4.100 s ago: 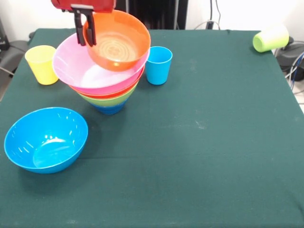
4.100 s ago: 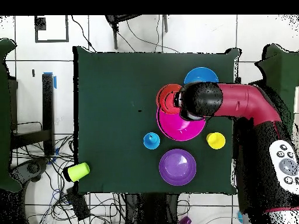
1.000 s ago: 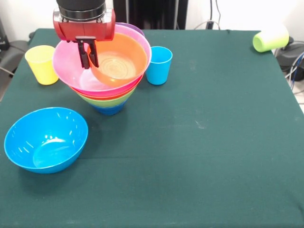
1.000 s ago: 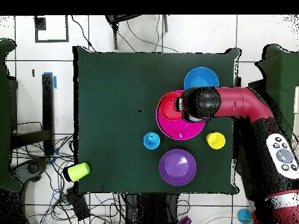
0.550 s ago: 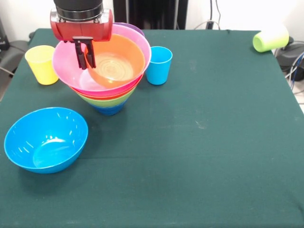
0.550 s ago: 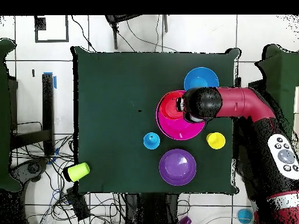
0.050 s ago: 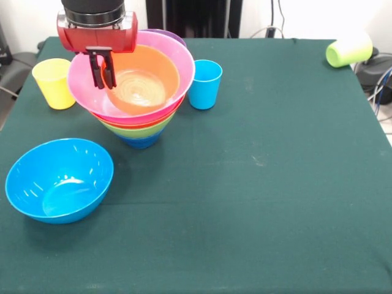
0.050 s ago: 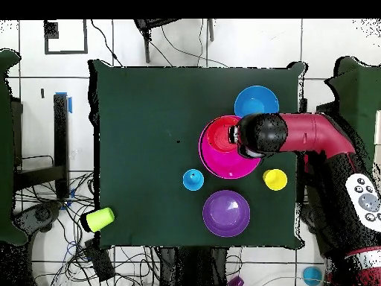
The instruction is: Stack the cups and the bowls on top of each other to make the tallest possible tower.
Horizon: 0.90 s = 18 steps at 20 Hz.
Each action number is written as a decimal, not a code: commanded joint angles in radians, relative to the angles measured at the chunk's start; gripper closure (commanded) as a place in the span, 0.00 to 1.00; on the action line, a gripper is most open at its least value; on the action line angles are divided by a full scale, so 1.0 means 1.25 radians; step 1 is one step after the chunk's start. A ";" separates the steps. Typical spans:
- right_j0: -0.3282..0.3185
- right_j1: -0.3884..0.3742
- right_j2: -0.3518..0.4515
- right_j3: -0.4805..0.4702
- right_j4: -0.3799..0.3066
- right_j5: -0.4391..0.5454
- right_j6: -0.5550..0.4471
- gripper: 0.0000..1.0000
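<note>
Hand (image 7: 102,75) points down, fingers nearly closed, holding nothing.

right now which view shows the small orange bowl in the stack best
The front view. There the small orange bowl sits open inside the pink bowl at the top of the stack, with the claw at its rim. In the overhead view the arm covers part of the orange bowl, leaving most of it in view.

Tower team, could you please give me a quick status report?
Gripper over the pink bowl, fingers close together beside the small orange bowl. Orange bowl nested on top of the tower. Light blue bowl and cups unstacked; nothing in the way.
</note>
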 commanded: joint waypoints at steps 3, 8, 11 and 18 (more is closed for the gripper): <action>0.005 0.029 0.041 0.040 -0.071 -0.052 -0.205 0.00; -0.003 0.038 0.048 0.041 -0.052 -0.040 -0.199 0.00; 0.006 0.035 0.039 0.038 -0.059 -0.037 -0.183 0.00; 0.014 0.037 0.031 0.034 -0.066 -0.036 -0.166 0.00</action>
